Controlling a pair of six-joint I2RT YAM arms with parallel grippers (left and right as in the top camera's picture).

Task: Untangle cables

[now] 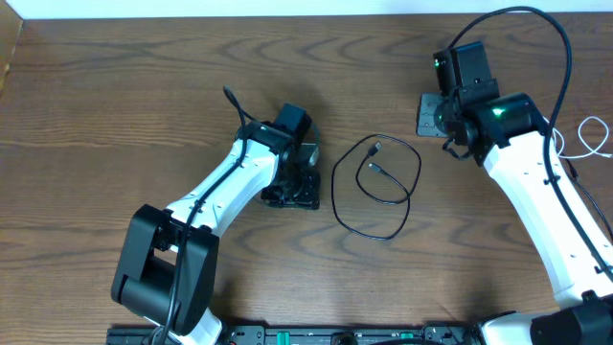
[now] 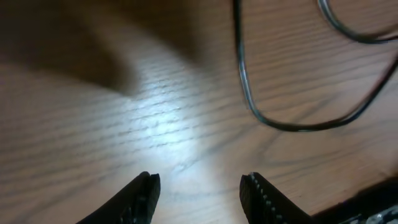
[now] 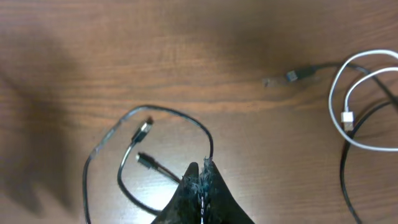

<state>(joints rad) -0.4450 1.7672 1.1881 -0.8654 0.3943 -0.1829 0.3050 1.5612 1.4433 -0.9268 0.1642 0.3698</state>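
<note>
The black cable (image 1: 375, 187) lies in a loose loop at the table's middle, both plugs inside the loop. It also shows in the right wrist view (image 3: 134, 127) and the left wrist view (image 2: 273, 118). The white cable (image 1: 596, 137) lies coiled at the far right edge, apart from the black one; its white plug shows in the right wrist view (image 3: 348, 118). My left gripper (image 1: 305, 190) is open and empty just left of the black loop (image 2: 199, 186). My right gripper (image 1: 448, 129) is shut and seems empty (image 3: 202, 171), held above the table right of the loop.
A dark plug on a cord (image 3: 298, 73) lies near the white cable; whose cord it is I cannot tell. A thick black wire (image 3: 345, 174) curves along the right. The table's back edge (image 1: 239, 17) runs along the top.
</note>
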